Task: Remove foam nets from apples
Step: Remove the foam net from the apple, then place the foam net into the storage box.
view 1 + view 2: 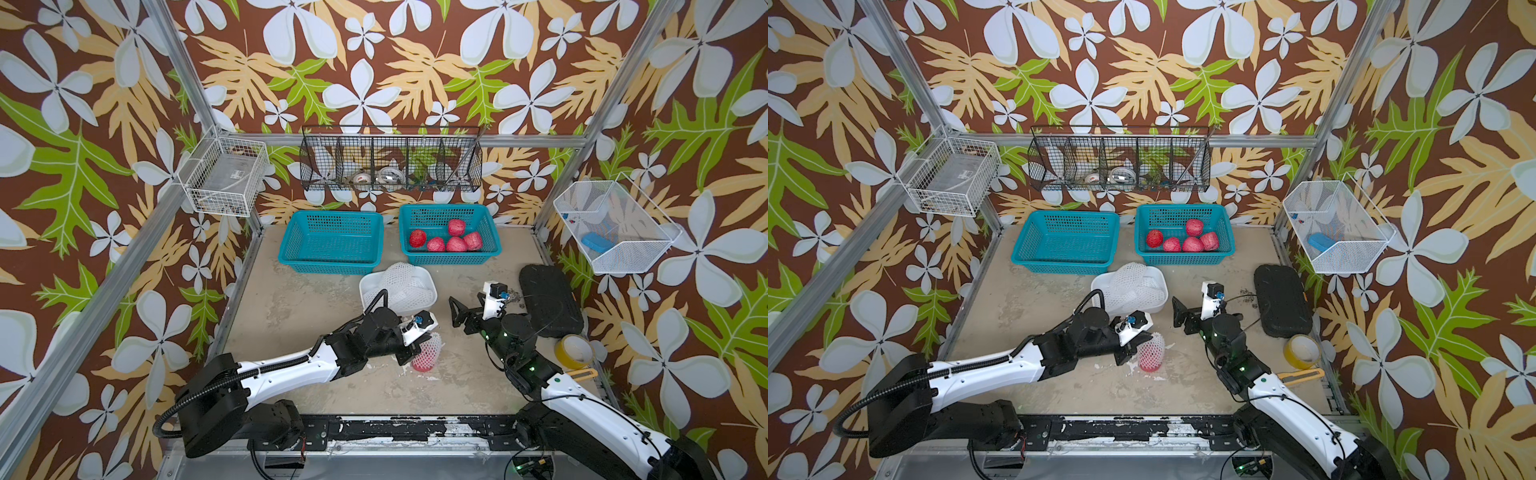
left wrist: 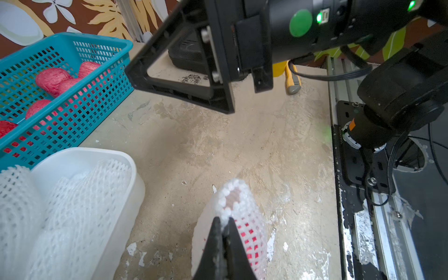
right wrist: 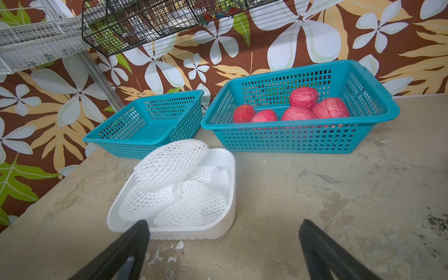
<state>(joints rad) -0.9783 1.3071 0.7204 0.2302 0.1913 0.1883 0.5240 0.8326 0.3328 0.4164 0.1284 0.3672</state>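
- Left wrist view: left gripper (image 2: pixel 224 223) pinches the foam net (image 2: pixel 238 206) at its rim, over the apple (image 2: pixel 252 240), seemingly upright, just in front of the white tub (image 2: pixel 126 164).
- Right gripper (image 3: pixel 223 225) gapes empty right of the tub — it should probably pin the apple while the left peels upward.
- Table (image 1: pixel 299 316) scuffed, paint-flecked; floral walls (image 1: pixel 374 62) behind the tub.

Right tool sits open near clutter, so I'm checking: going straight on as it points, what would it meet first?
Probably the white tub of foam nets, near corner first; depth unclear.
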